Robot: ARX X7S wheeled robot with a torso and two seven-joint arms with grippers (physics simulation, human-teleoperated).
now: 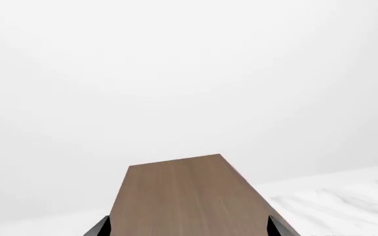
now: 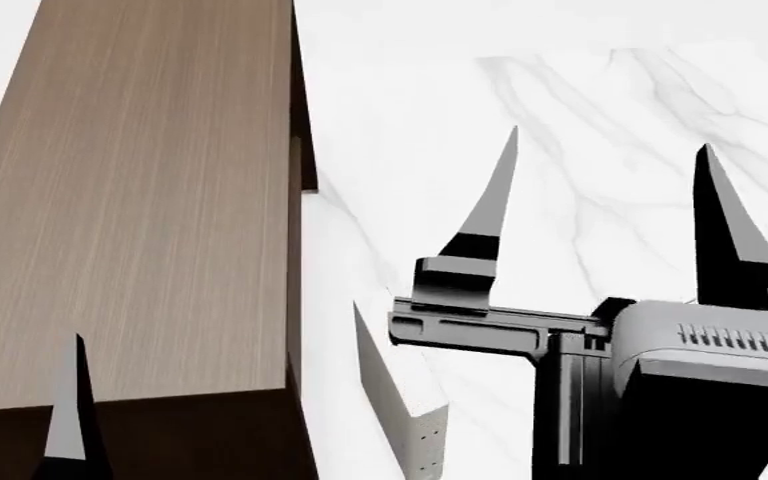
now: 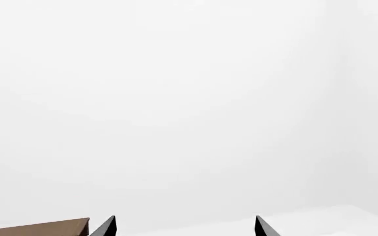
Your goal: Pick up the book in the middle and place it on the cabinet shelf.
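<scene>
Grippers on both arms stood released, each with its 2 fingers spread wide and nothing held between them. In the head view the right gripper [image 2: 608, 150] hung over a white marbled surface [image 2: 598, 90], its 2 dark, tapering fingers [image 2: 498, 205] pointing away from the robot, with only bare marble showing in the gap. The cabinet shelf [image 2: 131, 200], dark brown at its sides with a lighter brown flat top, lay off to that gripper's left, apart from it. Back toward the right gripper's wrist, on its left side and between it and the cabinet, an off-white book [image 2: 404, 400] stood tilted, with small dots along its spine; it touched neither finger.

Only 1 finger [image 2: 75, 410] of the left arm showed in the head view, its tip lying over the near end of the cabinet top. From the left wrist, the left gripper [image 1: 189, 228] showed 2 fingertips set apart at either side of the cabinet top [image 1: 189, 191], which ran straight ahead of the hand toward a plain white wall [image 1: 189, 73].

From the right wrist, the right gripper [image 3: 183, 227] faced the same blank wall, with 1 corner of the cabinet [image 3: 38, 228] just outside its left fingertip [image 3: 107, 227].

No view showed the dark grey book, so its place could not be told.
</scene>
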